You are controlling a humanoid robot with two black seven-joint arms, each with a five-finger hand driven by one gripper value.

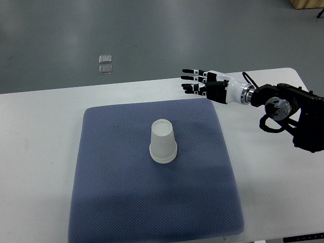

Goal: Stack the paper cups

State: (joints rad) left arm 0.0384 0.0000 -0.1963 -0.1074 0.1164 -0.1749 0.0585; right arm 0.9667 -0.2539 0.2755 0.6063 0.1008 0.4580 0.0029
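Observation:
A white paper cup (163, 143) stands upside down near the middle of a blue-grey mat (116, 197) on the white table. It may be more than one cup nested; I cannot tell. My right hand (198, 82) comes in from the right edge and hovers above the mat's far right corner, up and to the right of the cup and well apart from it. Its fingers are stretched out flat and hold nothing. No left arm shows.
The white table (35, 131) runs around the mat on all sides. Two small clear square objects (105, 64) lie on the grey floor beyond the table's far edge. My right arm's black forearm (296, 114) lies over the table's right end.

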